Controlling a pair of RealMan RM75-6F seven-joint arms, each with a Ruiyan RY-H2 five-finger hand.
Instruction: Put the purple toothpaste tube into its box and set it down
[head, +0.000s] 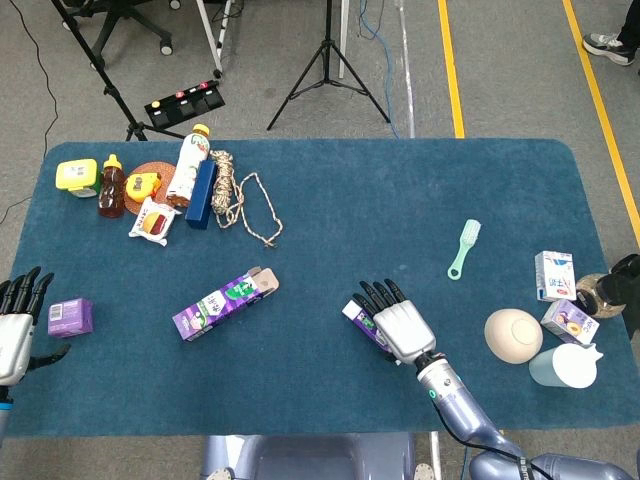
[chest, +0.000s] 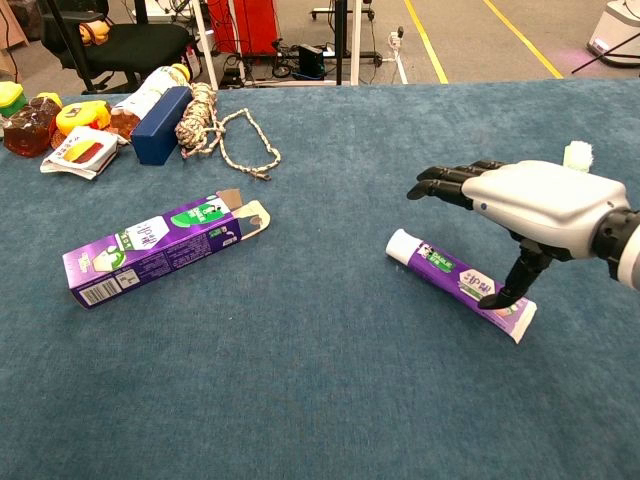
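**A:** Biggest risk I see: the right robot hand (chest: 535, 205) is over the tube (chest: 460, 283) with its fingers running roughly along it, thumb dropping toward the crimped end. If it closes like that, my guess is it squeezes the flat tail and the tube pivots or skids on the surface (chest: 320, 400) instead of lifting. Soft tube, fuzzy blue cloth, could roll too.

**B:** Yeah, and the box (chest: 160, 248) is well off to the left, lying flat, flap end open toward the tube. So even with a clean pick there's a carry plus lining the cap up with that opening. Grab near the tail and the cap end droops, I'd bet it catches on the flap.

**A:** Is the hand actually holding anything yet?

**B:** Nope. Fingers spread and stretched forward, thumb pointing down, tip at or right by the tube's tail. Can't tell whether it's really touching. Nothing gripped.

**A:** And the other one?

**B:** Left robot hand (head: 18, 325) is way over at the left edge in the head view, fingers apart, empty, just beside a small purple carton (head: 70, 316).
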